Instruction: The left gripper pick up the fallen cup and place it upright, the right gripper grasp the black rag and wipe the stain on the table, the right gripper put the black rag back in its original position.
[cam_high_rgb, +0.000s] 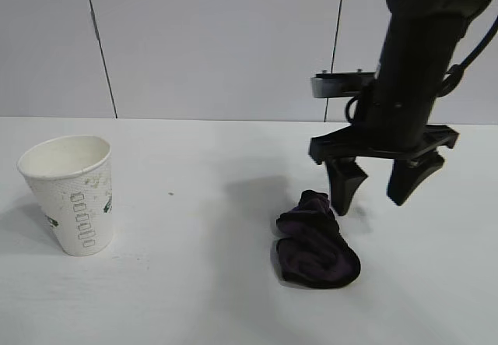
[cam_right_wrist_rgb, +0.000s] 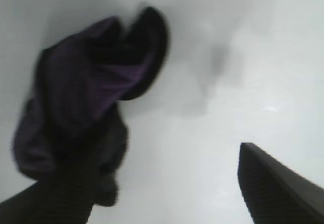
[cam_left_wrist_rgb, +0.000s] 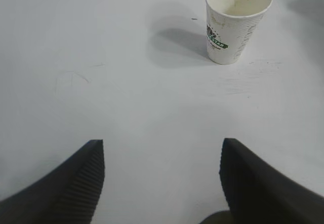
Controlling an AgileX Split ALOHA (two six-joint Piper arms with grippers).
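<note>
The table (cam_high_rgb: 194,283), a wide plain white top, is carrying everything here. Above its right part the thick black right arm is reaching down from the upper corner of the exterior view, its wrist pointing straight at the tabletop. The right gripper (cam_high_rgb: 376,188) is hanging just beside the black rag (cam_high_rgb: 315,242), its two long fingers spread apart and pinching nothing; one fingertip is sitting close by the rag's upper edge, and whether it is touching cannot be told. In the right wrist view the rag (cam_right_wrist_rgb: 86,113) is lying crumpled on the white surface, showing dark purple folds, partly under one finger.

The left gripper (cam_left_wrist_rgb: 162,183) is showing only in its own wrist view, tilting down toward the table with its wedge-shaped fingers spread wide and empty, well apart from the cup (cam_left_wrist_rgb: 237,21).

The cup (cam_high_rgb: 71,193) is standing upright near the table's left edge, mouth open upward. Its side is bearing a green round logo with letters reading "STAR"; the rest of the printing is too small to read.
</note>
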